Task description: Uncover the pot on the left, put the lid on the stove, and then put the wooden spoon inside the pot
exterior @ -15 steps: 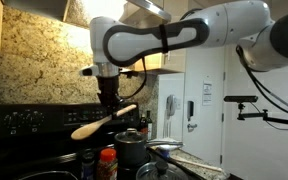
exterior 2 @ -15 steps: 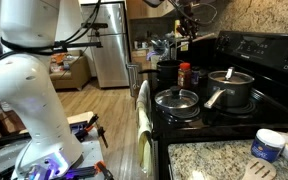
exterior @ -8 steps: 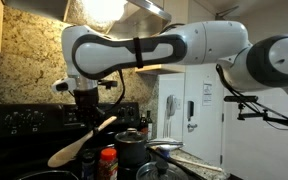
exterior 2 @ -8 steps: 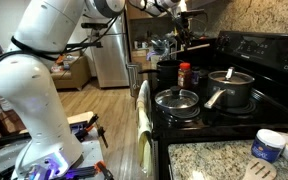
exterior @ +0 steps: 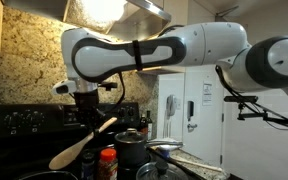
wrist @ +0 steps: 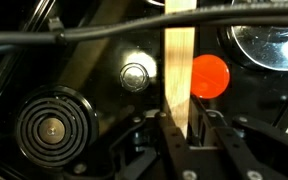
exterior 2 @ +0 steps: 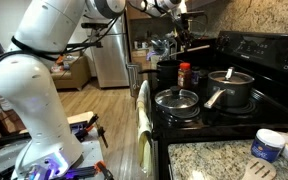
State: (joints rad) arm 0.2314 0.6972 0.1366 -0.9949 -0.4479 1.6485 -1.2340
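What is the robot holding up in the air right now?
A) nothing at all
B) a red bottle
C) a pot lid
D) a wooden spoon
D: the gripper is shut on the handle of the wooden spoon, which hangs tilted in the air above the stove.

The arm (exterior: 174,45) is showing glossy white, rounded shells with dark bands at the joints in both exterior views, and its thick lower links (exterior 2: 29,85) are looking just as white and bulbous. Black cables (wrist: 84,37) are crossing the top of the wrist view, and a dark line is running along the white shells. The gripper (wrist: 179,130) is appearing black, with angular fingers (wrist: 165,138) and dark linkages
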